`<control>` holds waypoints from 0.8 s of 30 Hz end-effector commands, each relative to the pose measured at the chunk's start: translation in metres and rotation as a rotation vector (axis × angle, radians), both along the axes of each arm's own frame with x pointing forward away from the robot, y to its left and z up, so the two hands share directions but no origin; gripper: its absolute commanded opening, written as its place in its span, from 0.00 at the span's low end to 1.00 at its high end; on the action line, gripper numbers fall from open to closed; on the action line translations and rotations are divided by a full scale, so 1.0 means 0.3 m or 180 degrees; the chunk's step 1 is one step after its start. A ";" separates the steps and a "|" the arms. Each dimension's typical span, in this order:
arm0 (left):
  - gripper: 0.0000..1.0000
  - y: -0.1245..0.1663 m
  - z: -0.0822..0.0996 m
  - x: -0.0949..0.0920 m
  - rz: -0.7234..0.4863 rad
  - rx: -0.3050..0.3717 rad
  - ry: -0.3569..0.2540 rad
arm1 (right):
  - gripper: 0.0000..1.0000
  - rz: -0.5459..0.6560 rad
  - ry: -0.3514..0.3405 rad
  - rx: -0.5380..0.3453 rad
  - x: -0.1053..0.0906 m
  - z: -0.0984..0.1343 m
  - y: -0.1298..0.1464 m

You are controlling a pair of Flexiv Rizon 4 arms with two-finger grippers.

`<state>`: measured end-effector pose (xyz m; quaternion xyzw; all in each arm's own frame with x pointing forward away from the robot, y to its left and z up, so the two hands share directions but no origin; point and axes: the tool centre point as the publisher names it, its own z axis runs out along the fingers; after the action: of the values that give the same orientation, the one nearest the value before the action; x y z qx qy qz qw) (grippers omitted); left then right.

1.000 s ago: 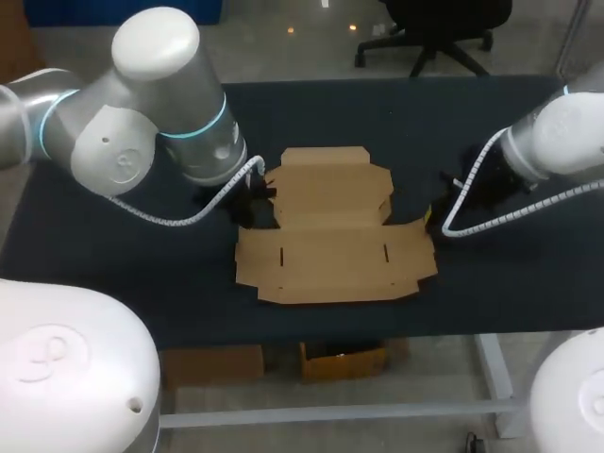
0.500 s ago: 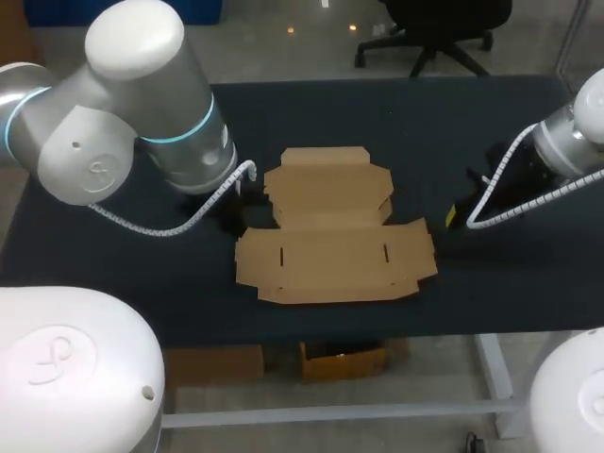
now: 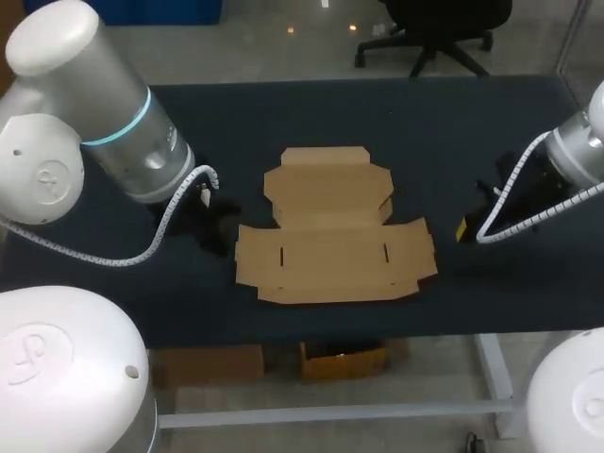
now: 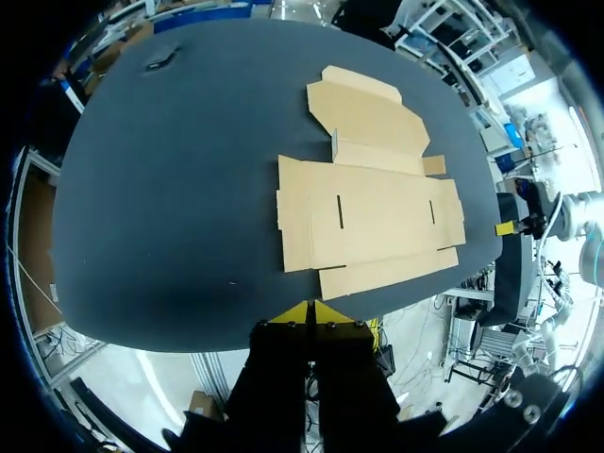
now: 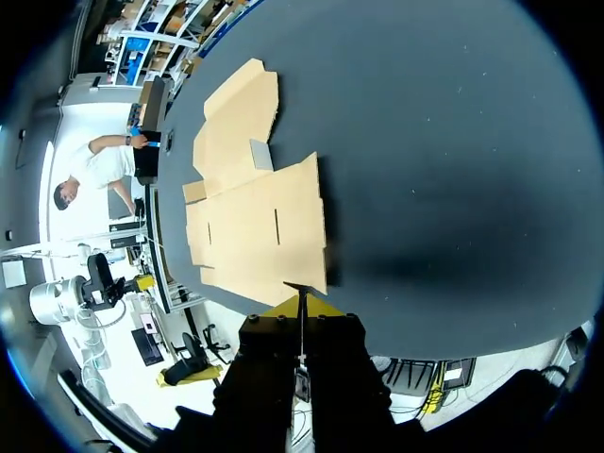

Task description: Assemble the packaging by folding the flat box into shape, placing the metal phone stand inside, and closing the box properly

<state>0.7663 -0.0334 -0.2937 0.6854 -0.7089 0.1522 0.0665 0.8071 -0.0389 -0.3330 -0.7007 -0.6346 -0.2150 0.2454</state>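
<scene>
Left hand tips together, empty, just beside left edge of the flat box. Right hand same, near its right edge. Box lies mid-surface, long axis hand-to-hand; left looks marginally nearer.

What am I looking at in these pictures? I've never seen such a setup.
Two white robot arms stand at a dark table. The overhead picture looks down from behind them: the left arm enters at its left, the right arm at its right. The two round pictures come from cameras on each wrist, looking along the claw. A flat, unfolded cardboard box lies on the table between the arms. The left claw and right claw both have their yellow tips together and hold nothing.
</scene>
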 end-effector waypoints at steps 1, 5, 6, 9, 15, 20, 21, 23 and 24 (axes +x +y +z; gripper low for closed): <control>0.00 0.027 -0.008 -0.027 -0.0032 -0.0233 0.0022 | 0.00 -0.0090 -0.0146 0.0071 -0.084 -0.007 -0.034; 0.00 0.039 -0.013 -0.040 -0.0047 -0.0350 0.0086 | 0.00 -0.0072 -0.0180 0.0096 -0.136 -0.006 -0.038; 0.00 0.043 -0.016 -0.042 -0.0050 -0.0366 0.0094 | 0.00 -0.0037 -0.0187 0.0099 -0.148 -0.006 -0.038; 0.00 0.050 -0.030 -0.046 -0.0016 -0.0403 0.0127 | 0.00 0.0003 -0.0178 0.0098 -0.175 -0.008 -0.038; 0.00 0.060 -0.044 -0.062 0.0025 -0.0421 0.0148 | 0.00 0.0020 -0.0169 0.0044 -0.225 -0.015 -0.032; 0.00 0.060 -0.044 -0.062 0.0025 -0.0421 0.0148 | 0.00 -0.0015 -0.0218 -0.0029 -0.255 -0.024 -0.038; 0.00 0.060 -0.044 -0.062 0.0025 -0.0421 0.0148 | 0.00 -0.0015 -0.0218 -0.0029 -0.255 -0.024 -0.038; 0.00 0.060 -0.044 -0.062 0.0025 -0.0421 0.0148 | 0.00 -0.0015 -0.0218 -0.0029 -0.255 -0.024 -0.038; 0.00 0.060 -0.044 -0.062 0.0025 -0.0421 0.0148 | 0.00 -0.0015 -0.0218 -0.0029 -0.255 -0.024 -0.038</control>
<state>0.7490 -0.0160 -0.3077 0.6854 -0.6929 0.1829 0.1290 0.7351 -0.0493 -0.3421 -0.6948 -0.6429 -0.2318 0.2243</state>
